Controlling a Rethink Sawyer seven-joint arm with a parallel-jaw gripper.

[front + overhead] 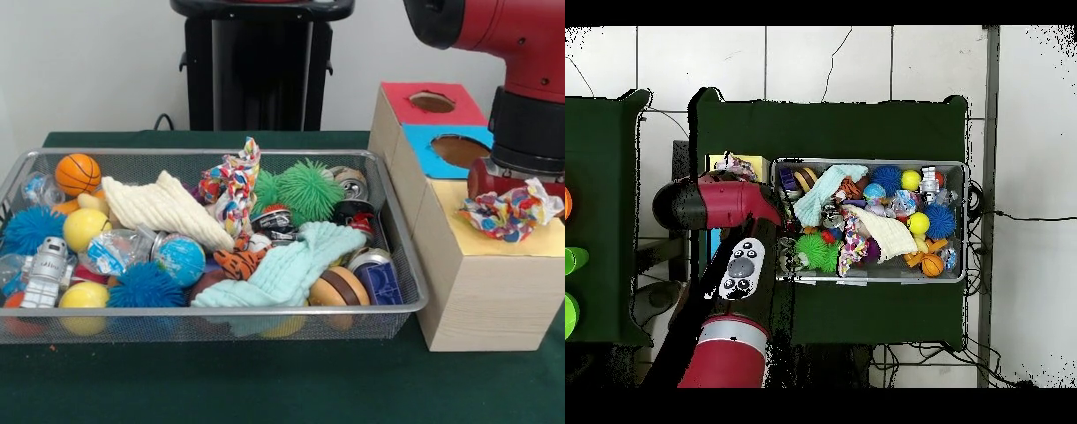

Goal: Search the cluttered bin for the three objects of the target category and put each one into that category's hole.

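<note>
My gripper (516,201) hangs over the yellow top (540,242) of the wooden box, at the right. It is shut on a bunched multicoloured cloth (510,212), which hides the fingers and whatever opening lies beneath. In the overhead view the same cloth (738,164) peeks out beside the red arm. The wire bin (203,323) holds a second multicoloured cloth (231,184), a cream ribbed cloth (163,208) and a mint green cloth (296,265), among several toys.
The box also has a red top with a hole (432,102) and a blue top with a hole (459,150). Balls, spiky green (305,189) and blue (144,284) toys, cans and a small robot figure (46,272) crowd the bin (870,163).
</note>
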